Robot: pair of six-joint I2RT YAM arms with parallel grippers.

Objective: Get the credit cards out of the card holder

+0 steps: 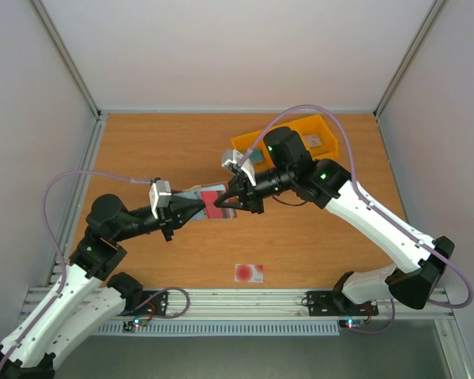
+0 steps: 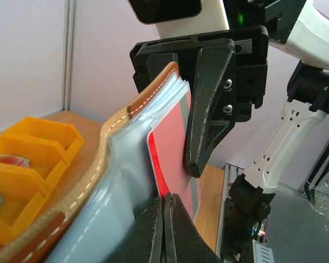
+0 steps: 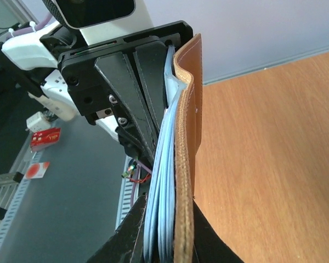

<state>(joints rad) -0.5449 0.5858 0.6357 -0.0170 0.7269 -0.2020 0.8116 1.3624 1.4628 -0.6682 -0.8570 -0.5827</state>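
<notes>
The brown leather card holder (image 3: 186, 109) is held up off the table, and my right gripper (image 3: 167, 204) is shut on its leather edge and blue-grey lining (image 2: 93, 219). A red credit card (image 2: 172, 153) with a grey stripe sticks partly out of the lining. My left gripper (image 2: 164, 200) is shut, pinching that card's lower edge. In the top view the two grippers meet tip to tip over the table's middle: left gripper (image 1: 201, 208), right gripper (image 1: 227, 200), red card (image 1: 216, 207) between them. Another credit card (image 1: 249, 273), pale with a red round spot, lies flat near the front edge.
A yellow three-part plastic bin (image 1: 280, 133) stands at the back right, behind the right arm; in the left wrist view the bin (image 2: 27, 159) holds small items. Metal frame posts and pale walls close in the table. The arm bases sit on a rail (image 1: 245, 302) at the near edge.
</notes>
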